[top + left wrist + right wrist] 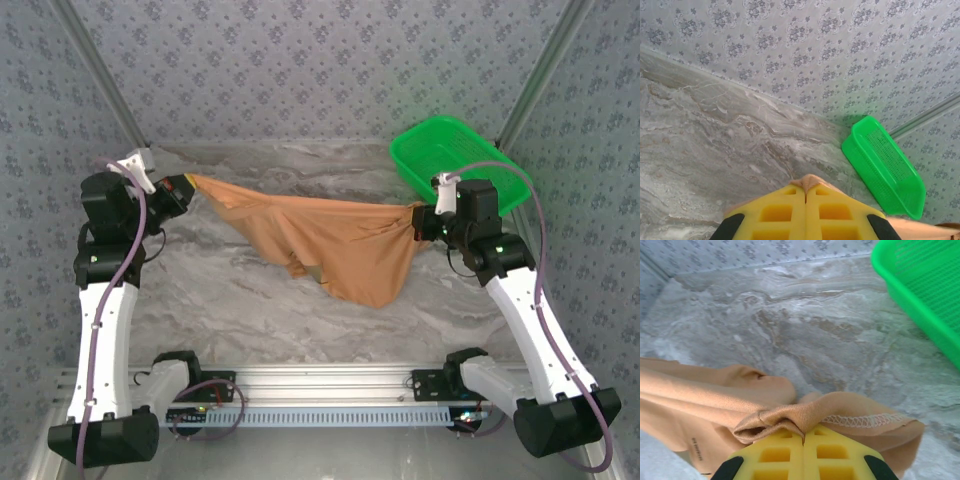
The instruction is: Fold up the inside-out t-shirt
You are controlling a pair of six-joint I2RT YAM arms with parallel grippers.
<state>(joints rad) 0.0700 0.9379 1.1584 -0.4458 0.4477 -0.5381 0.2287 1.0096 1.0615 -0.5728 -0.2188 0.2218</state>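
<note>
My left end effector [186, 188] is closed tight on one end of the soft, wrinkled orange-tan cloth t-shirt [330, 245]. My right end effector [424, 222] is clamped on the other end. The t-shirt hangs stretched between them above the grey marbled table [250, 310]. Its upper edge is taut, and below that it sags in a loose belly that droops lowest nearer my right side. I cannot tell whether that lowest part touches the table.

In my left wrist view the yellow pads [790, 196] meet, with a small peak of the t-shirt [809, 181] pinched at their tips. In my right wrist view the yellow pads [790, 440] are together on a bunched fold of the t-shirt [715, 390], and a white-stitched hem [860, 419] lies across just beyond them.

The bright green plastic mesh basket [455, 150] sits on the table at the far right, just behind my right wrist and apart from the cloth.
</note>
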